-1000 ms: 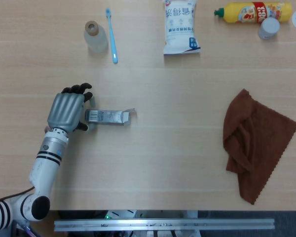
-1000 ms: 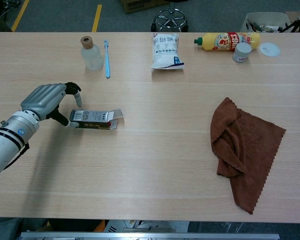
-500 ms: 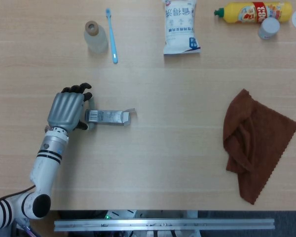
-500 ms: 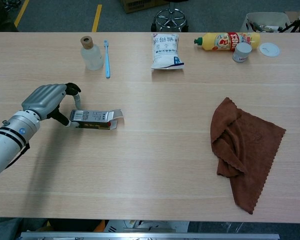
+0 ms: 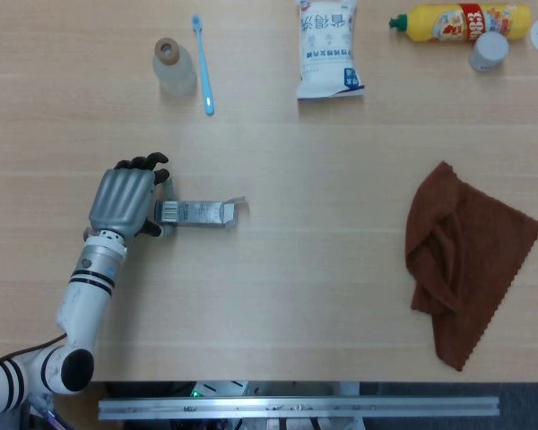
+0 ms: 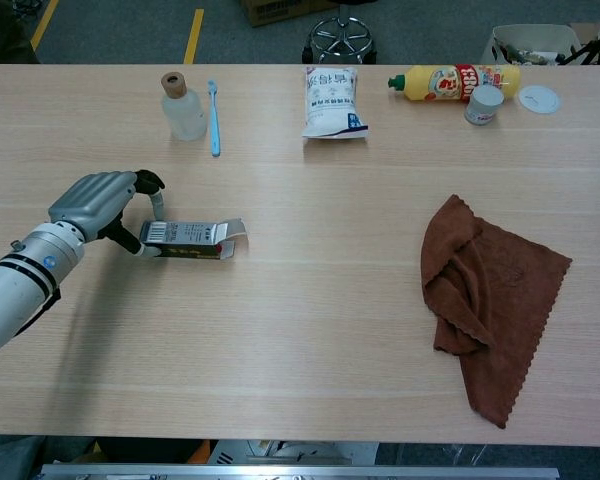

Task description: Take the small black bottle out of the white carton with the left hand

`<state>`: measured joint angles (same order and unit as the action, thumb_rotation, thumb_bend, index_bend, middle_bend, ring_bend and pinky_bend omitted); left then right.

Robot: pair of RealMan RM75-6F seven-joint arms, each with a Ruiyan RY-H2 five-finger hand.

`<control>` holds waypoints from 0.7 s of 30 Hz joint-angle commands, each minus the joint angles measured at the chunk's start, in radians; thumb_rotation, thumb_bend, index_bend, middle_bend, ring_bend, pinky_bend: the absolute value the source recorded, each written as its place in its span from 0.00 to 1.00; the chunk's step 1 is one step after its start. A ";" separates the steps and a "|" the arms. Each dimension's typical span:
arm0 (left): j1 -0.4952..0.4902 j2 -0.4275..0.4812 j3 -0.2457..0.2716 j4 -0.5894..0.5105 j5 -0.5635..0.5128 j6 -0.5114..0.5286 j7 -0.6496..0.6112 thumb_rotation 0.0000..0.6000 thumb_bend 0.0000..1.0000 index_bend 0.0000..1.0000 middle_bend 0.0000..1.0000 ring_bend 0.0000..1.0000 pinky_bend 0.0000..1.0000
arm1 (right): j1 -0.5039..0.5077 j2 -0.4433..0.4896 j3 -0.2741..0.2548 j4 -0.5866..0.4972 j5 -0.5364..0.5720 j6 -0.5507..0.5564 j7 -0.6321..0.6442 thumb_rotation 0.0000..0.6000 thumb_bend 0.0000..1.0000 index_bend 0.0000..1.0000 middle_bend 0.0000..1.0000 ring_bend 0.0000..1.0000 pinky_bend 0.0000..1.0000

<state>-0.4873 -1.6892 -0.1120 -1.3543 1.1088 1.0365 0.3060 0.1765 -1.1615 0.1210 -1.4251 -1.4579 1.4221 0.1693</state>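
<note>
white carton (image 5: 195, 213) lies flat, long axis left-right, open flap rightward; left robot hand (image 5: 125, 199) grips its left end.

Both views are evenly and brightly lit from overhead, with soft diffuse light. The pale table (image 5: 278, 269) shows a faint sheen but no harsh glare. Shadows are weak: a thin one lies under the robot hand (image 5: 124, 200) and its forearm, and another, soft-edged, far to the hand's right beside the brown cloth (image 6: 490, 290). Focus is fairly sharp in both views. In the chest view the table's far edge bows slightly, showing mild lens distortion.
</note>
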 commanded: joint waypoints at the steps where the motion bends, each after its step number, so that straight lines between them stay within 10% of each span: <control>1: 0.000 -0.001 0.000 0.001 0.003 0.001 -0.004 1.00 0.08 0.51 0.22 0.24 0.27 | 0.000 0.000 0.000 0.001 0.001 0.000 0.001 1.00 0.12 0.22 0.15 0.11 0.18; 21: 0.007 0.004 0.003 -0.004 0.036 0.022 -0.033 1.00 0.08 0.62 0.24 0.25 0.27 | -0.004 -0.003 0.001 0.004 0.000 0.003 0.004 1.00 0.12 0.22 0.15 0.11 0.18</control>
<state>-0.4808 -1.6858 -0.1092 -1.3568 1.1433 1.0570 0.2725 0.1727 -1.1640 0.1215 -1.4214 -1.4581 1.4251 0.1733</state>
